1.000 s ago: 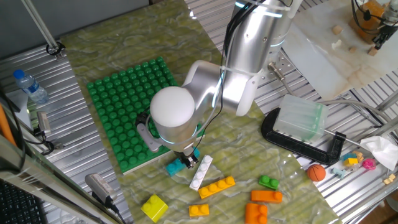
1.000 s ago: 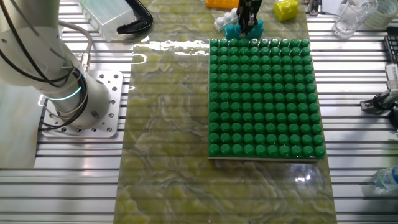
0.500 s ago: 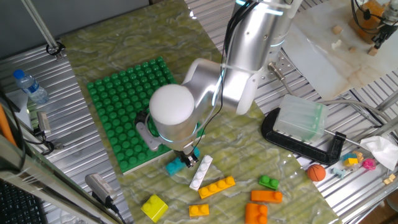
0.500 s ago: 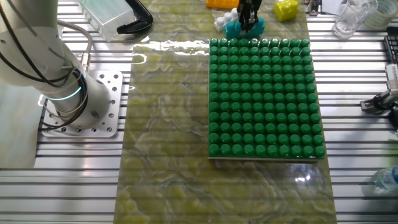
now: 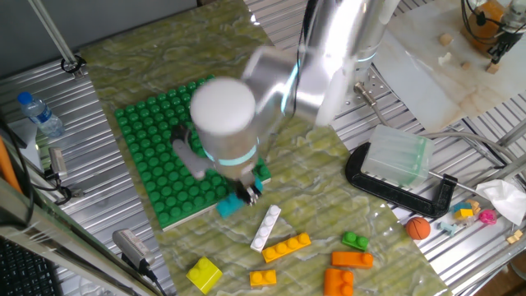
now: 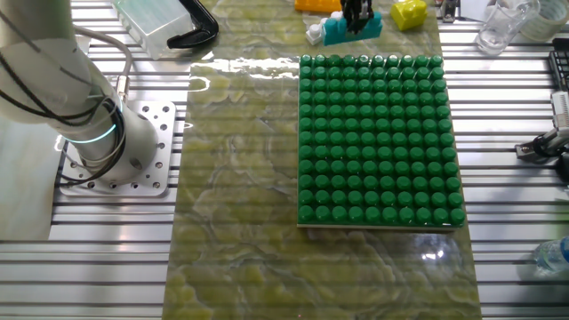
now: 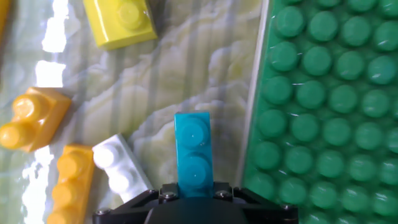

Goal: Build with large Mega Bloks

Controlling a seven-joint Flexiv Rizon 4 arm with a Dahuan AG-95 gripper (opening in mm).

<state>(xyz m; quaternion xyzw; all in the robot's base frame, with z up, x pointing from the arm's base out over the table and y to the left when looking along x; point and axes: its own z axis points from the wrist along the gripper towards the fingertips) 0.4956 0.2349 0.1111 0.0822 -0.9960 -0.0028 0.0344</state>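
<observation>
Jaws: clamped on teal brick (image 7: 193, 155) | long axis: along the fingers, pointing forward | baseplate (image 7: 323, 93): just beside it, to the right in hand view

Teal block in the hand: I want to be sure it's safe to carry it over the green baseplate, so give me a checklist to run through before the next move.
1. Teal block gripped by the hand: ok, it sits between the fingers with two studs showing.
2. Block lifted off the mat: cannot tell for sure, though it looks raised in the hand view.
3. White block free of the teal one: ok, a gap shows between them.
4. Green baseplate beside the block: ok, its edge runs right next to it.
5. Studs near that edge bare: ok, none carries a block.
6. Block square to the stud rows: ok, roughly parallel to the plate's edge.
</observation>
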